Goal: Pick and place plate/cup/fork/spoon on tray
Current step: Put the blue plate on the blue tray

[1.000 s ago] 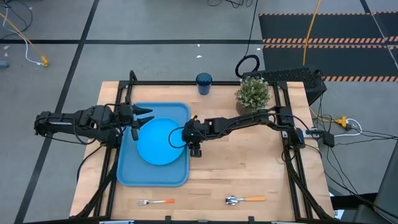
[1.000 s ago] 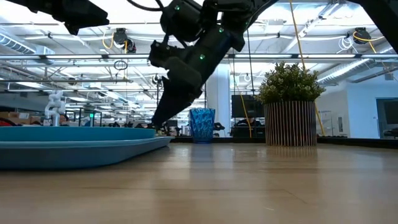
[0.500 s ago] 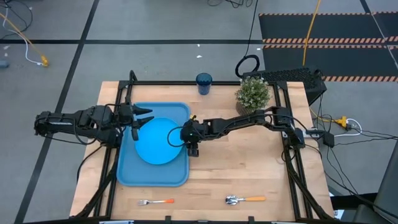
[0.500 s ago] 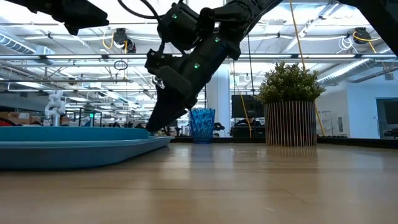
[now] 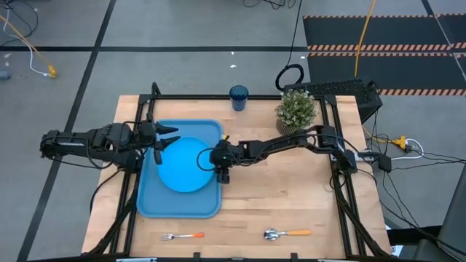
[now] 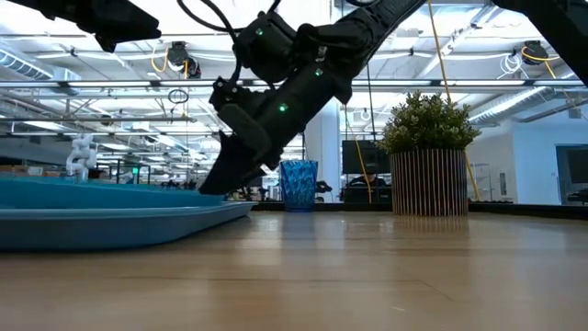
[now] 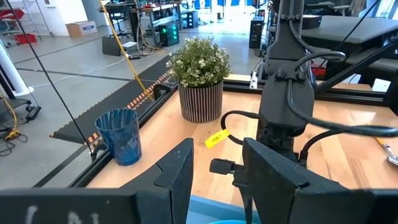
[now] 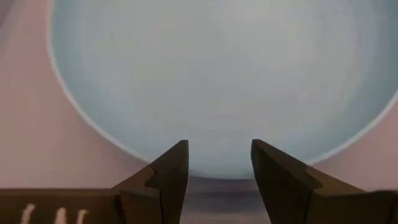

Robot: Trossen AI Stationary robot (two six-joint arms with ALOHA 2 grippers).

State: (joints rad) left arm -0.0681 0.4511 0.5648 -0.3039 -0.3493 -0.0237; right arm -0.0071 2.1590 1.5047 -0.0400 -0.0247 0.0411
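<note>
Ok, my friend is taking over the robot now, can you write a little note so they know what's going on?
Right tool: open, at the plate's right edge.
Left tool: open, waiting over the tray's far left part.
Done: plate lies in the tray.
Left: cup at the table's far edge, fork and spoon at the near edge.

The tray (image 5: 180, 206) lay on the left half of the table (image 5: 291, 196), with the plate (image 5: 178, 169) inside it, toward its right rim. The cup (image 5: 238, 97) stood at the far edge, near the middle, and the potted plant (image 5: 295, 110) stood just to its right. The fork (image 5: 182, 236) lay along the near edge, left of centre. The spoon (image 5: 286, 233) lay along the same edge, right of centre, well apart from the fork.
</note>
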